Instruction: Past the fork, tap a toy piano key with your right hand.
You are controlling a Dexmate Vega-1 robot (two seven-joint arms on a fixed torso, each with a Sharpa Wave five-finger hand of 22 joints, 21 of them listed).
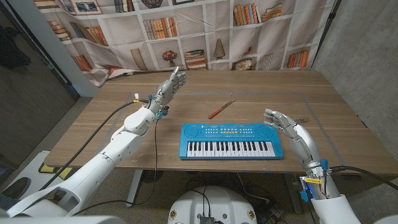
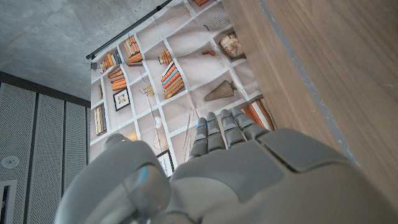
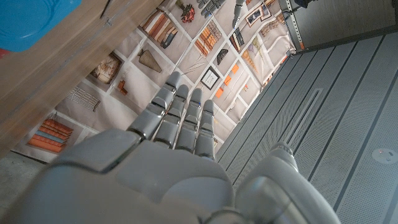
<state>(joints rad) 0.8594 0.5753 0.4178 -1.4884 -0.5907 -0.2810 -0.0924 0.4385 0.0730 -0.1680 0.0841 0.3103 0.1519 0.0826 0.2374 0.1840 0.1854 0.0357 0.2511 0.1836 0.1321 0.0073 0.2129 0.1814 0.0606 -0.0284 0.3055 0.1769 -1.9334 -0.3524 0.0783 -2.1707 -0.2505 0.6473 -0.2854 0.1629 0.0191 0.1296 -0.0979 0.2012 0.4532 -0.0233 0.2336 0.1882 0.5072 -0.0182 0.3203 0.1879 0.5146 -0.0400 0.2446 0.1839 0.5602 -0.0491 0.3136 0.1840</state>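
Rt hand [image 1: 281, 122] beside piano's [image 1: 231, 141] rt edge.

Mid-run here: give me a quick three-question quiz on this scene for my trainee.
1. True or false: the right hand is pressing a key of the blue toy piano.
2. What lies on the table beyond the piano? A) a red-handled tool B) a cup C) a sponge
3. Fill in: the left hand holds ____.
Key: 1 false, it is near the piano's right end with its fingers apart; 2 A; 3 nothing.
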